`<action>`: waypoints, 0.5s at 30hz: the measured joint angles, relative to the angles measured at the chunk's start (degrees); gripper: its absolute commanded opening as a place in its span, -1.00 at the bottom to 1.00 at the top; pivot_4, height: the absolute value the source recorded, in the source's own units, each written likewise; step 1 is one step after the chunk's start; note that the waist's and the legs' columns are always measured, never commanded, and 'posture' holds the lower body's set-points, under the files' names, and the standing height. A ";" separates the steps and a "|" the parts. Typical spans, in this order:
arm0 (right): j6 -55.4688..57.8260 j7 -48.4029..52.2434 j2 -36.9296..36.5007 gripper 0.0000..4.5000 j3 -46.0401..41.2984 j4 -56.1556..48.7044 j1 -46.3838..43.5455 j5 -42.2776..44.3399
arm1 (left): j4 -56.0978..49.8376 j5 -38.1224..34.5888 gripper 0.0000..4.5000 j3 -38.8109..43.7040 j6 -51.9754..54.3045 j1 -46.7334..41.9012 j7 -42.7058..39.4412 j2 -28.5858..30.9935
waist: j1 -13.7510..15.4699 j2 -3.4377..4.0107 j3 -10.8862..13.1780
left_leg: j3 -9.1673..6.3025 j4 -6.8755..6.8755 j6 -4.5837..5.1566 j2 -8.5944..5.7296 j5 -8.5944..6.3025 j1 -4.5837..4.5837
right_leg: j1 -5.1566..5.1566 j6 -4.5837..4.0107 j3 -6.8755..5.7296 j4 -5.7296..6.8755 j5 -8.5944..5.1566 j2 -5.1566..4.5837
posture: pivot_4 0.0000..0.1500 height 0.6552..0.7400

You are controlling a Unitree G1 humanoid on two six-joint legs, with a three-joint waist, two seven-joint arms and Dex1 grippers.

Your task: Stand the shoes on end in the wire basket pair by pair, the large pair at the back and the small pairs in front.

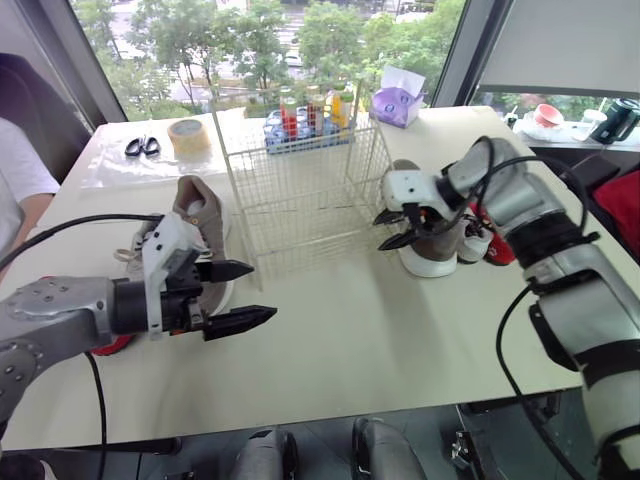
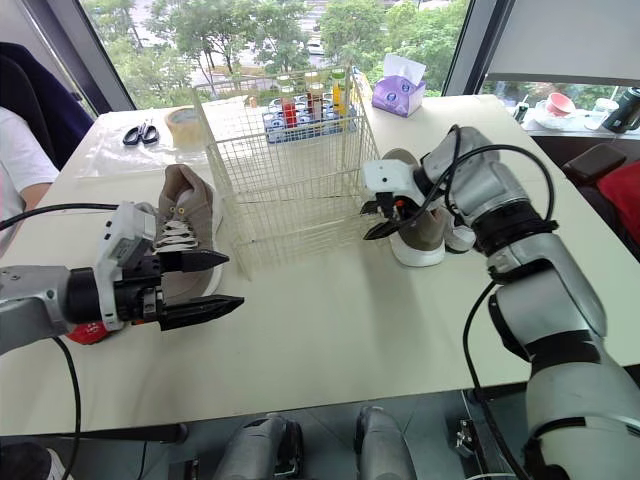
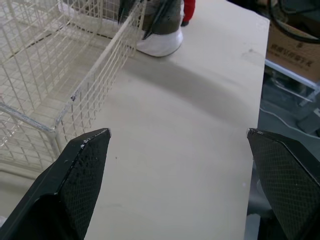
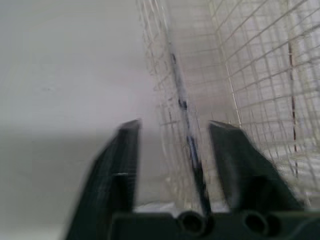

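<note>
**Basket empty, both jaws parted**

Looked along the left wrist: left jaws spread wide with only bare worktop point(image 3: 190, 150) in the gap. Found the wire basket point(image 3: 60, 65) just off one fingertip. Well beyond the tips, found a tan white-soled shoe point(image 3: 162, 30) with a red shoe point(image 3: 188, 10) close behind it.

Looked along the right wrist: right jaws parted more narrowly and holding nothing. Saw a corner wire of the basket standing in the gap; could not tell whether it touched either finger.

Picked out more from the head. Found a second tan shoe point(image 1: 200, 215) lying just behind the left jaws, beside the basket's near wall. Beyond the basket, well away from both jaws, spotted scissors point(image 1: 141, 147), a tape roll point(image 1: 188, 135), a blue tray of bottles point(image 1: 305, 125) and a purple tissue box point(image 1: 397, 100). Noted windows with trees behind and a person's white sleeve point(image 1: 20, 180) at the worktop's edge.

Reached in low and level with the left arm, one finger above the other. Bent the right arm at the elbow, jaws turned toward the basket's side, hard by the white-soled shoe.
</note>
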 measured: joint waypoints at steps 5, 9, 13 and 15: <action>-3.17 0.95 1.90 -0.98 -0.86 4.63 -1.67 -1.64 | -0.90 1.20 1.00 0.15 -0.72 2.16 0.99 -0.23 | -0.16 0.01 0.00 | -0.02 0.00 -0.05 0.01 0.03 0.01 | 0.02 0.00 0.00 0.00 0.00 0.00 | 1.00 1.00; -0.13 0.86 2.81 -0.98 -2.39 4.31 -1.86 -2.08 | -1.18 1.86 1.00 0.14 -1.30 2.67 1.68 -0.91 | -0.17 0.03 0.02 | -0.04 0.00 -0.13 0.02 0.08 0.02 | -0.01 -0.01 0.00 0.05 0.01 0.02 | 1.00 1.00; 10.85 3.00 0.80 -0.98 -5.16 -9.63 2.51 -0.21 | -1.24 2.62 1.00 0.07 -1.97 3.27 2.07 -1.14 | 0.06 0.06 0.04 | -0.09 -0.04 -0.13 0.08 0.07 -0.02 | -0.05 0.00 -0.03 0.07 0.02 0.01 | 1.00 1.00; 16.89 3.32 -0.40 -0.98 -5.94 -18.66 5.88 0.93 | -1.26 2.98 1.00 -0.08 -2.10 3.25 2.08 -1.32 | -0.02 0.06 0.04 | -0.07 -0.08 -0.13 0.06 0.07 -0.03 | -0.07 0.01 -0.04 0.04 0.02 0.01 | 1.00 1.00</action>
